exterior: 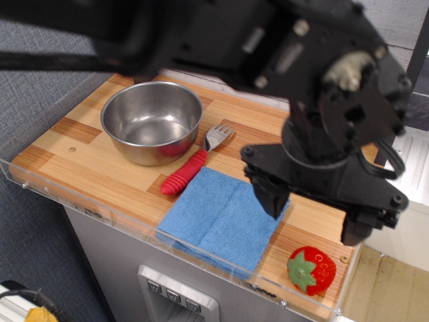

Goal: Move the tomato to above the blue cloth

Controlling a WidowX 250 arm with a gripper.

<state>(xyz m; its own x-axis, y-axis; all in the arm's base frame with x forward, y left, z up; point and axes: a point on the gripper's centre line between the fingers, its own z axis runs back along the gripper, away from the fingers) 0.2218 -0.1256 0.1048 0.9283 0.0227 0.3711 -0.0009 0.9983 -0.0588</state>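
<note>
Observation.image view, from above: a wooden tabletop (80, 157) ringed by a clear plastic lip along its left and front edges, with a plank wall at the back. At far left the wood lies bare between the lip and 1 steel bowl (151, 121), which stands empty near the back-left corner. Just right of the bowl lies 1 fork (194, 161), its red ribbed handle angled toward the front and its tip clear of 1 blue cloth (221, 218). The cloth sits folded flat at the centre front, its front corner close to the plastic lip. Over the cloth's right corner hangs the black gripper (315, 215), jaws spread wide and empty, 1 finger above the cloth's right edge and the other above bare wood farther right. The arm's dark bulk covers much of the table's back right. Below the right finger, 1 tomato (312, 270) rests in the front-right corner, near the lip, apart from the cloth with a strip of bare wood between them.
</note>
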